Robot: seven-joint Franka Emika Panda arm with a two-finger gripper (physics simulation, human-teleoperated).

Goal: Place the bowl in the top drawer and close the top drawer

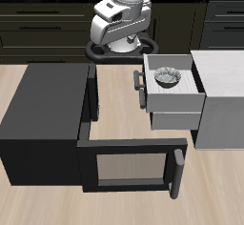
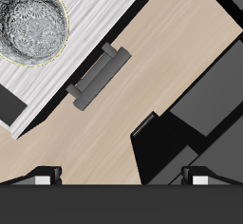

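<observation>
The bowl [image 1: 169,76] is small, silvery-grey and speckled inside. It lies in the top drawer [image 1: 186,99], which stands pulled out of the pale grey cabinet [image 1: 224,86]. The drawer's short dark bar handle [image 1: 139,82] faces the middle of the table. In the wrist view the bowl [image 2: 28,19] rests on the drawer's light floor [image 2: 90,19], with the handle [image 2: 100,76] beside it. My gripper [image 2: 121,178] is open and empty, its fingertips [image 2: 43,177] wide apart. In the exterior view it [image 1: 122,46] hangs high, farther back than the drawer.
A big black box [image 1: 43,114] stands beside the cabinet. Its wide black frame door [image 1: 129,143] is swung open toward the table's front edge, with a long handle [image 1: 178,168]. Part of this black frame [image 2: 195,114] shows in the wrist view.
</observation>
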